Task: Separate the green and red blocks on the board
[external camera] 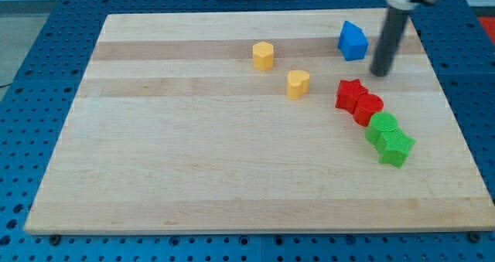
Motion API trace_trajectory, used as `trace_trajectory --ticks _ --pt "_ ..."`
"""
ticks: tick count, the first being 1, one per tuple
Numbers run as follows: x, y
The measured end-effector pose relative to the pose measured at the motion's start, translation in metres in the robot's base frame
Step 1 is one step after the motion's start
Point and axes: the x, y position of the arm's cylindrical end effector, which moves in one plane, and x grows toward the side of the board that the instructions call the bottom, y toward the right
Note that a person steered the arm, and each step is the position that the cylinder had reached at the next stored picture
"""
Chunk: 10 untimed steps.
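A red star block (350,93) and a red round block (368,108) touch each other at the view's right. Right below them a green round block (382,127) touches the red round one, and a green star block (396,146) touches the green round one. The four form a diagonal chain. My tip (380,73) stands on the board just above and right of the red blocks, apart from them, with the rod rising to the view's top.
A blue block (353,41) sits left of the rod near the top. A yellow hexagonal block (264,56) and a yellow heart-like block (298,83) lie near the middle top. The wooden board (193,169) rests on a blue perforated table.
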Motion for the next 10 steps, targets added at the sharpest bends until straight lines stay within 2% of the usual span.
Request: trace_trajectory --ticks 1,2,3,5,7,8,10 --pt "0.047 0.022" --pt "0.094 0.016" --pt "0.116 -0.002" --pt "0.095 -0.001" --pt "0.072 -0.084" --pt "0.066 -0.105" --pt "0.090 -0.052"
